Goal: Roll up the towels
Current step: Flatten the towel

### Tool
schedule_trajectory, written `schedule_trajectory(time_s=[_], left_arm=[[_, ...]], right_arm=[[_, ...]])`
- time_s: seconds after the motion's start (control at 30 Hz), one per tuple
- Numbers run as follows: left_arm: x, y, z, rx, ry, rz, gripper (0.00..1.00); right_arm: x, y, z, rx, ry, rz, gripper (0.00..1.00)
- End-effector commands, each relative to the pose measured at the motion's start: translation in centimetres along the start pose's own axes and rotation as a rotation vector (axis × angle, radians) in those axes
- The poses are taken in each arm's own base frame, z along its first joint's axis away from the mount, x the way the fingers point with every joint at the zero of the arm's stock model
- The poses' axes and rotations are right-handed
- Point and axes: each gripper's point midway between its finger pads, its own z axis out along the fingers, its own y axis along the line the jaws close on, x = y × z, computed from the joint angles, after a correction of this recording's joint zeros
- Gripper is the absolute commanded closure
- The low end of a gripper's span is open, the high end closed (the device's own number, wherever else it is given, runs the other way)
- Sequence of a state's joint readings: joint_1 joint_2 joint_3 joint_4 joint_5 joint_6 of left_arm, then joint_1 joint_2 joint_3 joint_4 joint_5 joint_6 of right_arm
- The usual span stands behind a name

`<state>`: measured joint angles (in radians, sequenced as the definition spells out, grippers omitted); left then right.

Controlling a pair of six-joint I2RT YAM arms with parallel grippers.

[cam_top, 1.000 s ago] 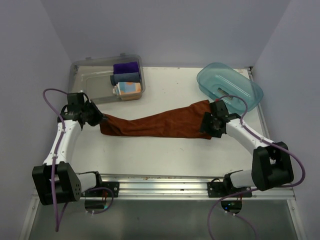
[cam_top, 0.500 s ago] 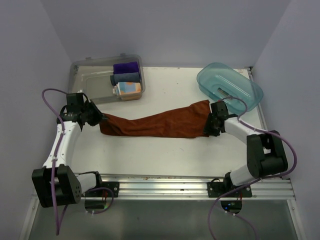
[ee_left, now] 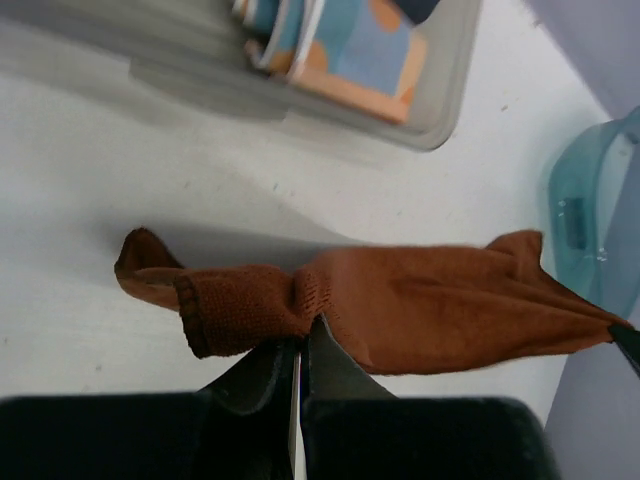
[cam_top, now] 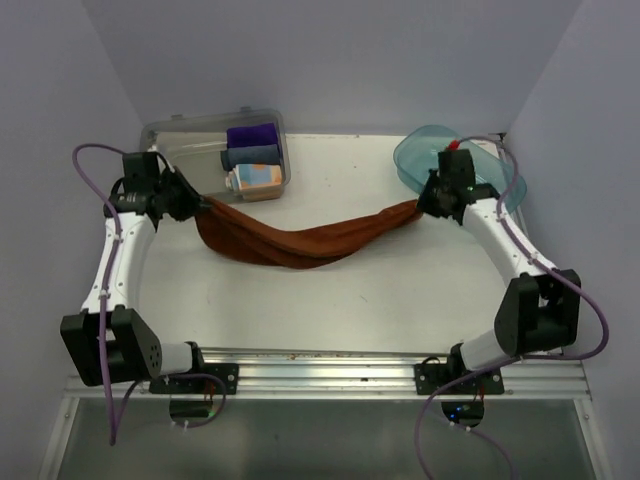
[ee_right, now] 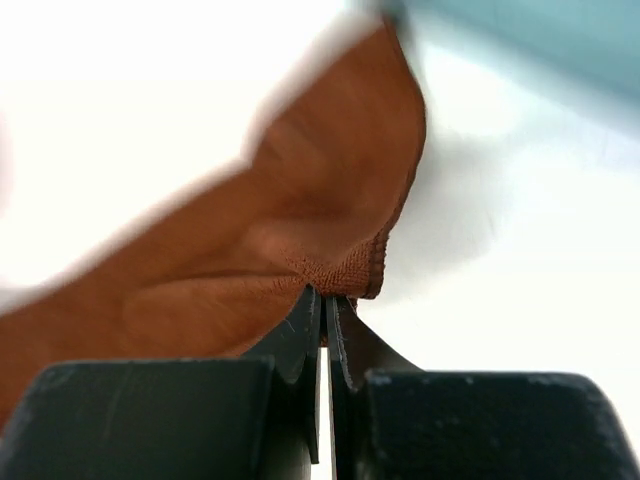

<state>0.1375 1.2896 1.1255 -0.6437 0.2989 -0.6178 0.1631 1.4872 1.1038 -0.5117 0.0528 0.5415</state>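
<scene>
The rust-brown towel (cam_top: 290, 245) is behaving like a soft, light, limp thing. It is hanging between the two arms as a long bunched strip and sagging in the middle instead of holding any line, so I judge it will fold, twist and gather wherever it is not supported. Its looped terry face is looking grippy rather than slick, so a firm pinch is likely to hold, and nothing about it is looking fragile. The short ends seem the sensible places to take it, and that is where it is being held. The left tool (cam_top: 195, 203) is pinching one end with its fingers together on a puckered fold, a small flap sticking out past the grip. The right tool (cam_top: 425, 205) is clamping the hemmed corner of the other end, just beside the teal tub (cam_top: 500, 180). The strip is stretching across the far half of the counter (cam_top: 350, 300), and I cannot tell whether its low middle is touching the surface. The cloth is showing a plain, even brown with a stitched edge, creased lengthwise. The patterned towel (cam_top: 255, 178), pale blue, orange and white, is sitting in the clear bin (cam_top: 170, 150) beside a purple cloth (cam_top: 250, 134) and a grey-blue cloth (cam_top: 250, 155), and it is looking similarly small and soft.
</scene>
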Motion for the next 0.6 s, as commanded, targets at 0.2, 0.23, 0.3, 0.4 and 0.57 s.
schedule_trajectory(time_s=[0.2,0.23,0.3,0.4,0.57], left_arm=[[-11.6,-9.7,-9.2,0.223,-0.285,0.080,1.00],[-11.4,-9.6,-9.5,0.227,-0.287,0.082,1.00],[-10.3,-8.7,-10.3,0.214,-0.293,0.086,1.00],[-7.6,-6.5,-10.0,0.177,-0.269,0.088,1.00],[-0.4,0.2,-6.8,0.031,-0.144,0.029,1.00]], right_arm=[[-15.8,6.6,-15.9,-0.210,-0.410,0.000,1.00],[-15.6,6.4,-16.4,-0.214,-0.417,-0.001,1.00],[-13.8,5.2,-15.9,-0.192,-0.396,0.000,1.00],[-10.1,2.7,-15.4,-0.148,-0.366,0.012,1.00],[-2.2,-2.1,-13.5,-0.072,-0.280,0.057,1.00]])
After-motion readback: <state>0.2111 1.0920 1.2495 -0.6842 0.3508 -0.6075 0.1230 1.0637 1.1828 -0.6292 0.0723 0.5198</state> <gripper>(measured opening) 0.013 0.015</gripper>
